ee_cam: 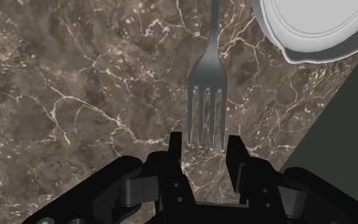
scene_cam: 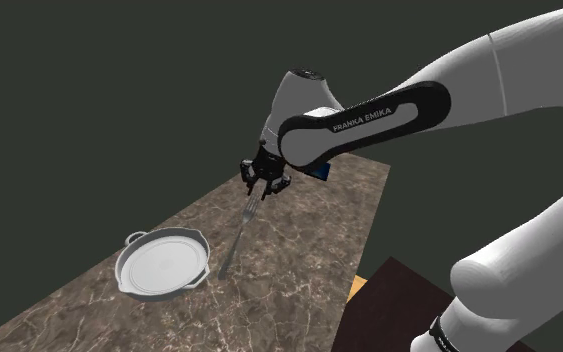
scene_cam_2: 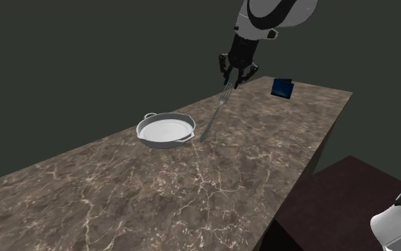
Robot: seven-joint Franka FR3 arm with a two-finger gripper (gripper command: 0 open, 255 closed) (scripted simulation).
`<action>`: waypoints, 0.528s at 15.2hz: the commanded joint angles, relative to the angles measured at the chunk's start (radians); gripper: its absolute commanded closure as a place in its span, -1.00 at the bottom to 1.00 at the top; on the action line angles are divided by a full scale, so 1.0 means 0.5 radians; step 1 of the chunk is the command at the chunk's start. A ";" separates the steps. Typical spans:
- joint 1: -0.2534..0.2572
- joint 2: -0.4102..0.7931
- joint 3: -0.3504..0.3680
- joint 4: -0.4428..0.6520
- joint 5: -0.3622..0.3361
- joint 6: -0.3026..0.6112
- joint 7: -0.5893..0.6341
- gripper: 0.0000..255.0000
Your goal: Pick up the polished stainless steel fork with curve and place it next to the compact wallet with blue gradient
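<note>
A shiny grey metal fork (scene_cam: 239, 238) slants up from the brown marble counter (scene_cam: 299, 260), its tines pointing toward the far end. My gripper (scene_cam: 266, 190) is closed on the tine end. In the wrist view the fork (ee_cam: 208, 83) stretches away from the gripper (ee_cam: 206, 149), and the tine tips are held between the two fingers. A small blue wallet (scene_cam_2: 283, 88) stands near the counter's far end, beyond the gripper (scene_cam_2: 236, 78) and to the second exterior view's right of it. In the shoulder view the wallet (scene_cam: 317, 172) peeks out behind the arm.
A shallow grey pan with two small handles (scene_cam_2: 164, 130) sits close beside the fork's handle (scene_cam_2: 215, 114), on the second exterior view's left. The counter's long edge (scene_cam_2: 313, 160) drops off toward a dark brown box (scene_cam_2: 348, 192). Dark walls surround the counter.
</note>
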 commanded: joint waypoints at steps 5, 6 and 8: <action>-0.111 0.098 -0.184 0.057 -0.001 -0.001 -0.303 1.00; -0.132 0.121 -0.210 0.075 -0.007 -0.002 -0.346 1.00; -0.174 0.174 -0.259 0.117 -0.023 -0.008 -0.428 1.00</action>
